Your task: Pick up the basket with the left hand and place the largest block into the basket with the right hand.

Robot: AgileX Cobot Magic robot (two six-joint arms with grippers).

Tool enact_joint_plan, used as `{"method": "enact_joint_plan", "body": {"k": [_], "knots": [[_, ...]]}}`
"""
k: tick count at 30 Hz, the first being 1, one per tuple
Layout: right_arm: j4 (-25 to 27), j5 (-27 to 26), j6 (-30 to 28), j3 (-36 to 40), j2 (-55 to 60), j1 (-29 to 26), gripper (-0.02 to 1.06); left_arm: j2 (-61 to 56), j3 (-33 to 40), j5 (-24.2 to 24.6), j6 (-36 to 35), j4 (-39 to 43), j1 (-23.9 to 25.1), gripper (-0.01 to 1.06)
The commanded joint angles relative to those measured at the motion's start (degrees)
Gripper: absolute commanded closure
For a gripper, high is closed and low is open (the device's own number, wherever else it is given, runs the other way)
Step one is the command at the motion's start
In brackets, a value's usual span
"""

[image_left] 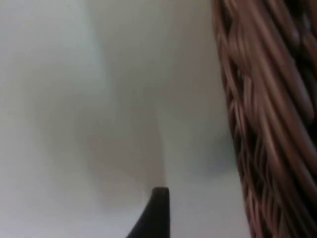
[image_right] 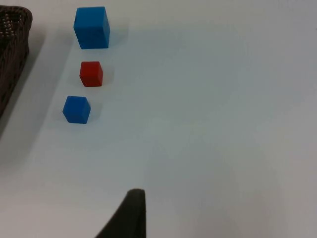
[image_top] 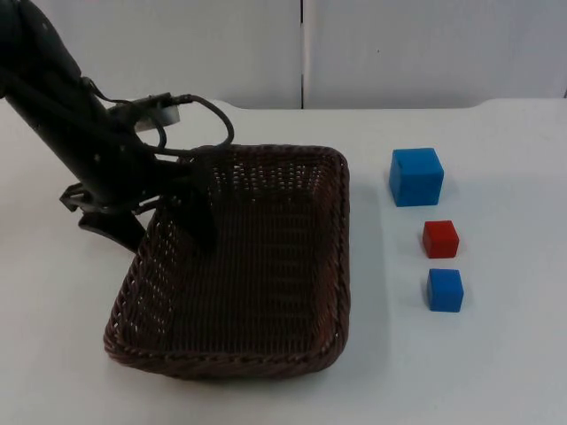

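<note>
One wicker basket (image_top: 266, 292), lying unfilled, about to be clamped at its left rim by left gripper (image_top: 182, 208); right gripper's state: open.

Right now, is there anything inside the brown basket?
No blocks: the basket shows bare wicker inside, with the left gripper at its left rim. The arm hides a bit of that corner. All three blocks sit outside.

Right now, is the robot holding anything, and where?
The left claw is still closing on the brown basket's left rim. The right claw holds nothing; the blocks lie untouched.
</note>
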Motion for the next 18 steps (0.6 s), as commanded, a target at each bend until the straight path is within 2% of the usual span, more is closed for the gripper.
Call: {"method": "enact_joint_plan", "body": {"k": [1, 2, 6, 7, 10, 11, 18], "knots": [[-0.1, 0.2, 0.1, -0.1, -0.1, 0.2, -0.01, 0.3, -0.2, -0.3, 0.4, -0.9, -0.3, 0.33], [-0.1, 0.2, 0.1, -0.1, -0.1, 0.2, -0.01, 0.3, -0.2, -0.3, 0.4, -0.9, -0.3, 0.33], [-0.1, 0.2, 0.1, -0.1, -0.1, 0.2, -0.01, 0.3, -0.2, -0.3, 0.4, -0.8, -0.3, 0.64], [-0.1, 0.2, 0.1, -0.1, -0.1, 0.2, -0.01, 0.3, -0.2, -0.3, 0.4, -0.8, -0.3, 0.64], [-0.1, 0.2, 0.1, -0.1, -0.1, 0.2, -0.01, 0.3, -0.2, -0.5, 0.4, -1.1, -0.3, 0.90], [-0.1, 0.2, 0.1, -0.1, -0.1, 0.2, -0.01, 0.3, -0.2, -0.5, 0.4, -1.3, -0.3, 1.03], [-0.1, 0.2, 0.1, -0.1, -0.1, 0.2, -0.01, -0.2, -0.2, 0.3, -1.4, -4.4, -0.3, 1.05]]}}
